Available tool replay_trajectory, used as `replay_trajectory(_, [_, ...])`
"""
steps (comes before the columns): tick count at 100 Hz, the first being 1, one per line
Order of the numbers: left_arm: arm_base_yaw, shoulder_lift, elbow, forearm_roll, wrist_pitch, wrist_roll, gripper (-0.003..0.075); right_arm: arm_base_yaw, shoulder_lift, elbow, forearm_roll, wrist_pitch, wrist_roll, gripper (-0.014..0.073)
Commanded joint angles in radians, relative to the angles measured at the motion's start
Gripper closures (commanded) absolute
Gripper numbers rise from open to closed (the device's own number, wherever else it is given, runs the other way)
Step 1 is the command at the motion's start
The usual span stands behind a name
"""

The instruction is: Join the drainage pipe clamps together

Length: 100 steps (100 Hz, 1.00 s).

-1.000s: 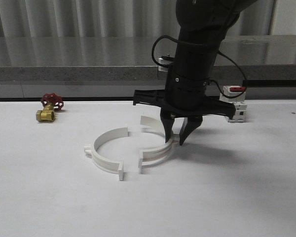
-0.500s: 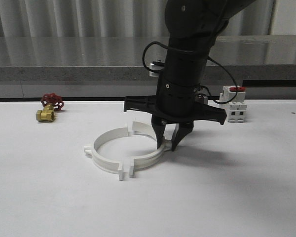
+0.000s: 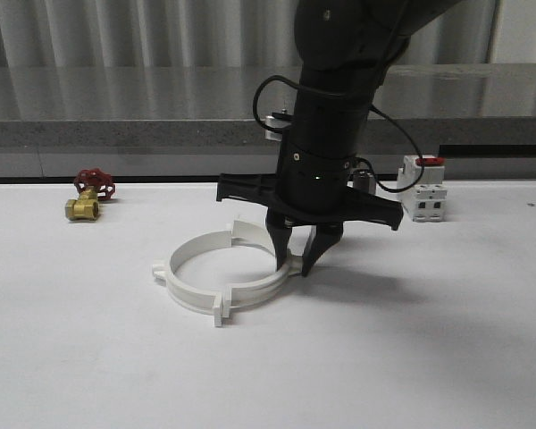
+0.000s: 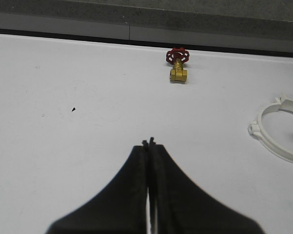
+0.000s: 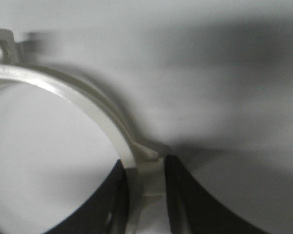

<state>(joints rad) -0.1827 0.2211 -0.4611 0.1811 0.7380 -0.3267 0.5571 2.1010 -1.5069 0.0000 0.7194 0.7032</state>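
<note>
Two white drainage pipe clamps lie mid-table as one wide ring. The left half (image 3: 180, 273) rests flat. The right half (image 3: 259, 288) meets it at the front tabs (image 3: 221, 309) and at the back. My right gripper (image 3: 294, 266) points straight down, shut on the right half's outer tab. In the right wrist view that half's band (image 5: 83, 97) curves away from the right gripper (image 5: 145, 168), with the tab pinched between the black fingers. Part of the ring (image 4: 271, 141) shows in the left wrist view. My left gripper (image 4: 148, 143) hovers over bare table, shut and empty.
A brass valve with a red handwheel (image 3: 89, 197) sits at the back left, also in the left wrist view as the valve (image 4: 177, 66). A white breaker with a red top (image 3: 422, 189) stands at the back right. A grey ledge (image 3: 116, 134) borders the table's far edge.
My right gripper slid left with the right half, closing the gap. The two halves, apart a second ago, now sit end to end as a ring.
</note>
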Motion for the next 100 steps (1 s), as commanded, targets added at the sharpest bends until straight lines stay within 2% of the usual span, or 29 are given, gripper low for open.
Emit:
replay_trajectory(1, [0.0,0.009,-0.028,0.001,-0.067,-0.001,0.074,0.001,-0.047,-0.026,0.01,-0.032,-0.002,0.0501])
replay_trajectory(19, [0.0,0.009,-0.028,0.001,-0.067,-0.001,0.074,0.001,-0.047,-0.026,0.011,-0.032,-0.002,0.0476])
replay_trajectory(41, [0.0,0.009,-0.028,0.001,-0.067,-0.001,0.074,0.001,-0.047,-0.026,0.014,-0.032,-0.002,0.0254])
replay_trajectory(50, [0.0,0.009,-0.028,0.001,-0.067,-0.001,0.074,0.001,-0.047,-0.026,0.014,-0.032,-0.002,0.0203])
replay_trajectory(79, [0.0,0.009,-0.028,0.001,-0.067,-0.001,0.074,-0.002,-0.078,-0.026,0.0,-0.057,-0.011,0.0196])
replay_trajectory(100, [0.0,0.009,-0.028,0.001,-0.067,-0.001,0.074,-0.006,-0.18,-0.026,-0.161,-0.039,-0.022,0.0196])
